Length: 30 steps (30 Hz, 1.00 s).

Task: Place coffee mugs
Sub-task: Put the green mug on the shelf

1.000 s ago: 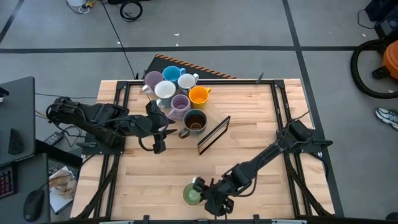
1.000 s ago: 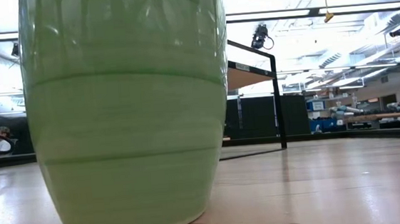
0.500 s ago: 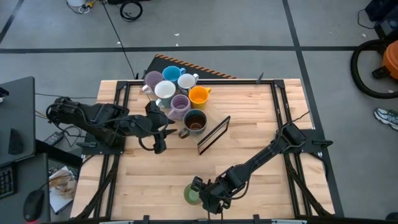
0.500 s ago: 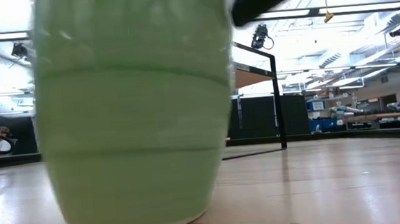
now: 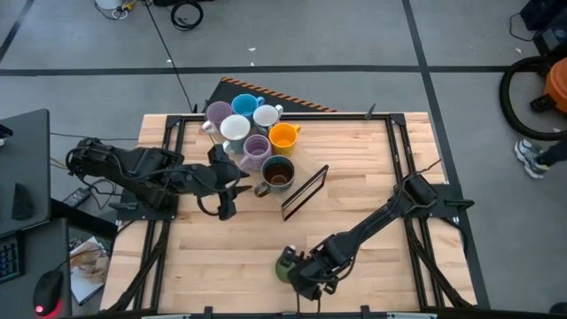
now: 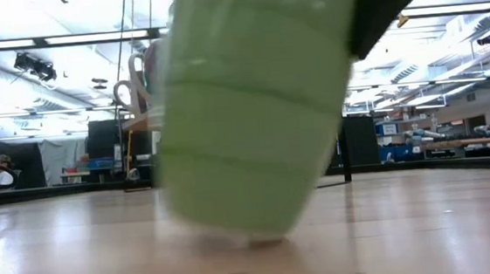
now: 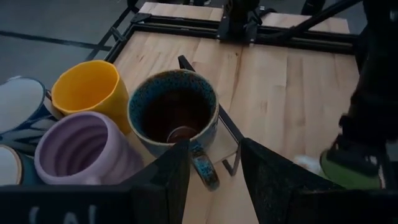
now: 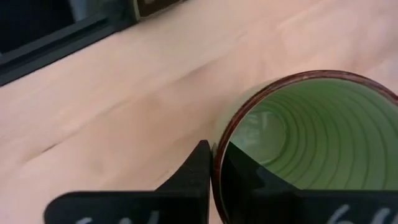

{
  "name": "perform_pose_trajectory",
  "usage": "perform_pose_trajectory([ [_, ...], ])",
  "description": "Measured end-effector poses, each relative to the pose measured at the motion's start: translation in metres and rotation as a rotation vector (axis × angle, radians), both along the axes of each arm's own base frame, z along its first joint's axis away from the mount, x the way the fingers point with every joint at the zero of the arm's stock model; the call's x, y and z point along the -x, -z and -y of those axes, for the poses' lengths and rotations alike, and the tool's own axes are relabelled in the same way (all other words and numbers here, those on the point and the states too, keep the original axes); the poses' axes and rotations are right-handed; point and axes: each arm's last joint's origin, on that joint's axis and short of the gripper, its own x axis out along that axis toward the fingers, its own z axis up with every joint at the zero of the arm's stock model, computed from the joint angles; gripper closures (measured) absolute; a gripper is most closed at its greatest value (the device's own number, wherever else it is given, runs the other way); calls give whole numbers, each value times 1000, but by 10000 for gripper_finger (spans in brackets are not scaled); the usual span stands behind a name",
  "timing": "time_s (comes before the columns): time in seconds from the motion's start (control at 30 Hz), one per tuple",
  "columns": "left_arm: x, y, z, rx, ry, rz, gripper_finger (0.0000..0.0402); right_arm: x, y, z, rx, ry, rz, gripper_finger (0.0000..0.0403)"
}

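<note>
Right gripper [image 5: 297,275] pinches the green mug [image 6: 252,110] by its rim at the table's [image 5: 372,204] near edge.

Clamped on the wall, it tips the mug for lifting; the left gripper [image 7: 214,180] waits part-open beside the dark brown mug [image 7: 174,115].

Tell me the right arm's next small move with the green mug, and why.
Probably lift it straight up a little. The right claw is shut on the green mug's rim, one finger inside and one outside, and the low view shows the mug tilted, its base edge barely on the table. Lifting clears the wood before carrying it.
</note>
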Motion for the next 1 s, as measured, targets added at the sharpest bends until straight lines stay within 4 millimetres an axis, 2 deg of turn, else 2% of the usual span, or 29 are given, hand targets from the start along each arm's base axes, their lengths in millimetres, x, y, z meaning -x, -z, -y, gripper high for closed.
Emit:
perform_pose_trajectory([
  [0.13,0,0,0,-43,29,-13,253,12,-20,12,-3,80,-70,379],
  [0.33,2,1,-1,-74,47,-43,253,34,-69,44,-66,300,-118,379],
  [0.43,5,1,-2,-107,63,-61,253,38,-92,60,-134,396,-81,372],
  [0.53,11,-1,-2,-127,81,-60,253,44,-113,74,-179,419,-32,368],
  [0.8,23,-6,-5,-136,93,-68,253,79,-164,93,-316,422,44,377],
  [1.0,26,-7,-5,-138,96,-67,253,99,-185,120,-213,545,154,374],
])
